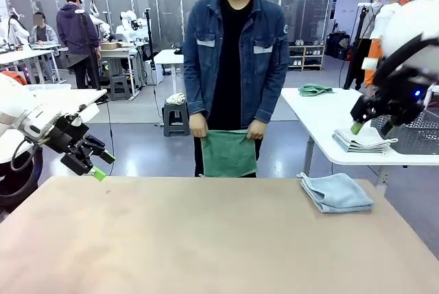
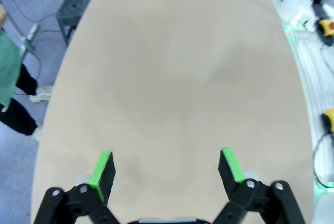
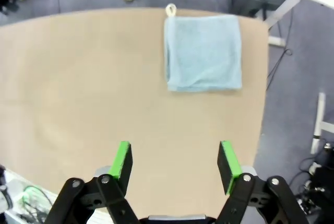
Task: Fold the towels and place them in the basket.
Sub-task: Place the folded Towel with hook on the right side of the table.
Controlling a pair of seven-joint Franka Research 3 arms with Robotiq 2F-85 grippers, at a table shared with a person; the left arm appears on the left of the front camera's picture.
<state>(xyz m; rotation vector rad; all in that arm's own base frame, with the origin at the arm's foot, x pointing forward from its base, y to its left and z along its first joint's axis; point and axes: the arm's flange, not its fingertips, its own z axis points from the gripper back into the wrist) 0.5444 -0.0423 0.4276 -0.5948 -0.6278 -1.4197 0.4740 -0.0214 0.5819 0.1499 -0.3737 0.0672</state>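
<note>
Tan table (image 1: 206, 239) carries one item: the blue-grey towel (image 1: 336, 192), folded, at 2 o'clock close to the far right corner. Green towel (image 1: 228, 151) is at 12 o'clock, hanging beyond the far edge from the person's hands (image 1: 255, 129), not laid down. Left gripper (image 1: 103, 165) is at 9 o'clock and right gripper (image 1: 370, 128) at 3 o'clock, both over the table. Both are raised, fingers spread, holding nothing. Basket (image 1: 420, 136) looks to be the dark mesh box on the white side table (image 1: 322, 112) at 3 o'clock, behind the right gripper. Risks as I read it:
- Pinching just the top layer of the blue-grey towel would peel the fold open.
- Any drag toward 3 o'clock slides it off the corner.
- Going for the green towel while it's in hand puts the fingers near the person.
- The swing to the basket could clip the cloth stack (image 1: 363, 140) beside it.
</note>
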